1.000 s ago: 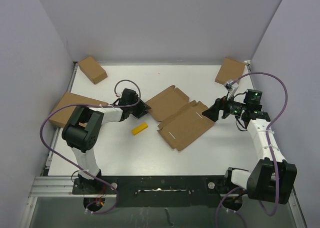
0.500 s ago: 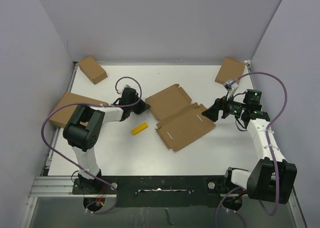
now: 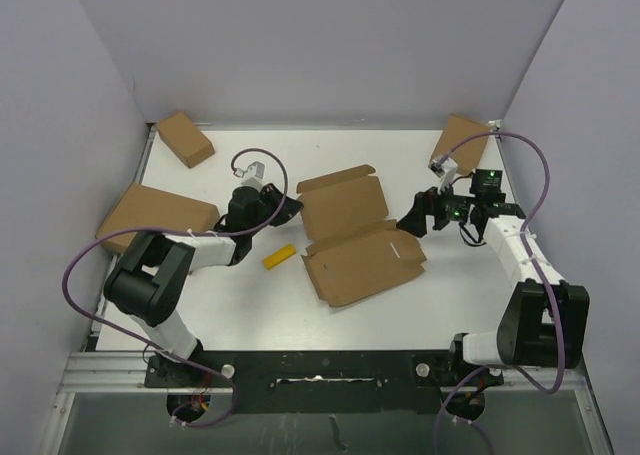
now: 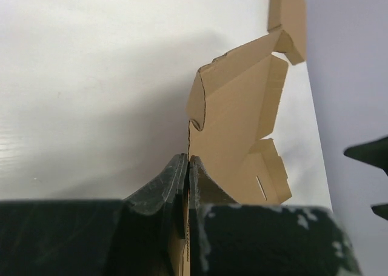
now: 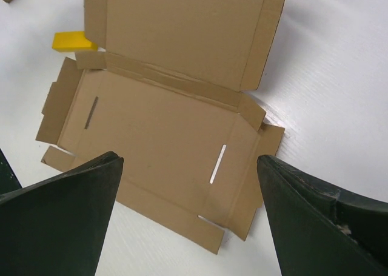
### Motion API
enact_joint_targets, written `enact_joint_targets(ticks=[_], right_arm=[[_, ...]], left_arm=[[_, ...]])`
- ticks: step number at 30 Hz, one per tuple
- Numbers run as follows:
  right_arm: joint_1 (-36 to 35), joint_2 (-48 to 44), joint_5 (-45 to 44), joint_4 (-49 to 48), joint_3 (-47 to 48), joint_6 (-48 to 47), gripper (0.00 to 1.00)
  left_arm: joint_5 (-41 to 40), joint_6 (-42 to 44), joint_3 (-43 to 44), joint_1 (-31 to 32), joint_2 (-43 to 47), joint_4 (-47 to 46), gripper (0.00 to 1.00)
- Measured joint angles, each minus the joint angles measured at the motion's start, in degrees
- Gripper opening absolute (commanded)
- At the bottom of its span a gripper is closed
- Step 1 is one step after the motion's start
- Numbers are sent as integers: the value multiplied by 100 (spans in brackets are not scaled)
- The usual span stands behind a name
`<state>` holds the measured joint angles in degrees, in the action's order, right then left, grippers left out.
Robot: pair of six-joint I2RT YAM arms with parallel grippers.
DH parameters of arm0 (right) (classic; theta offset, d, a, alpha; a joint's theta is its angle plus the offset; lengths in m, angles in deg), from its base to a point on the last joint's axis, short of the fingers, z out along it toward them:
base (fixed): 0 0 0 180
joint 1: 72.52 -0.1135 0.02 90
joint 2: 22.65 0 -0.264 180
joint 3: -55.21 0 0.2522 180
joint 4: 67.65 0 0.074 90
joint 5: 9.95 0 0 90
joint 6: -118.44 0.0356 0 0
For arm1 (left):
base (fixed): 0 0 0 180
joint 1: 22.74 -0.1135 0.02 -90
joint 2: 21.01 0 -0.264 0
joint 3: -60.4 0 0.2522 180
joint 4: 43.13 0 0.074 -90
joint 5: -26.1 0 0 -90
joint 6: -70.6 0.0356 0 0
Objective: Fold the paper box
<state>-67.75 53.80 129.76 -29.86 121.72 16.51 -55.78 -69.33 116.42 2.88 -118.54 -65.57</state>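
The paper box [image 3: 352,237] lies unfolded near the table's middle, its lid panel toward the back and slightly raised on the left. My left gripper [image 3: 291,206] is shut on the lid panel's left edge; in the left wrist view the cardboard sheet [image 4: 236,112] runs straight into the closed gripper [image 4: 189,164]. My right gripper [image 3: 411,222] hangs open above the box's right end. The right wrist view looks down on the box's base panel [image 5: 163,124], which shows between the wide-apart fingers [image 5: 73,203], with nothing held.
A small yellow block [image 3: 280,256] lies just left of the box, also visible from the right wrist as the yellow block [image 5: 71,41]. Folded brown boxes sit at back left [image 3: 185,138], far left [image 3: 155,215] and back right [image 3: 460,140]. Walls enclose the table on three sides.
The left gripper has shut on the lid's left edge and moved back, turning the box and lifting that edge. The right gripper has barely moved and stays over the box's right end, still open.
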Motion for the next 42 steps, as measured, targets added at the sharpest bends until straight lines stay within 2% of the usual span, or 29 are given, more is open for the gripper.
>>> enact_joint_targets(ticks=[7, 19, 28, 34, 42], right_arm=[[-140, 520, -17, 55, 184, -120, 99], [-144, 1849, 251, 20, 754, -98, 89], [-151, 2275, 361, -238, 898, -72, 78], [-186, 2535, 514, -413, 979, -79, 61], [-188, 2653, 710, -529, 1032, -72, 28]], left_arm=[[157, 612, -350, 249, 345, -678, 0], [308, 1067, -756, 505, 647, -1325, 0], [352, 1126, -970, 525, 656, -1530, 0], [452, 1141, -988, 570, 660, -1657, 0], [562, 1143, -1021, 590, 732, -1707, 0]])
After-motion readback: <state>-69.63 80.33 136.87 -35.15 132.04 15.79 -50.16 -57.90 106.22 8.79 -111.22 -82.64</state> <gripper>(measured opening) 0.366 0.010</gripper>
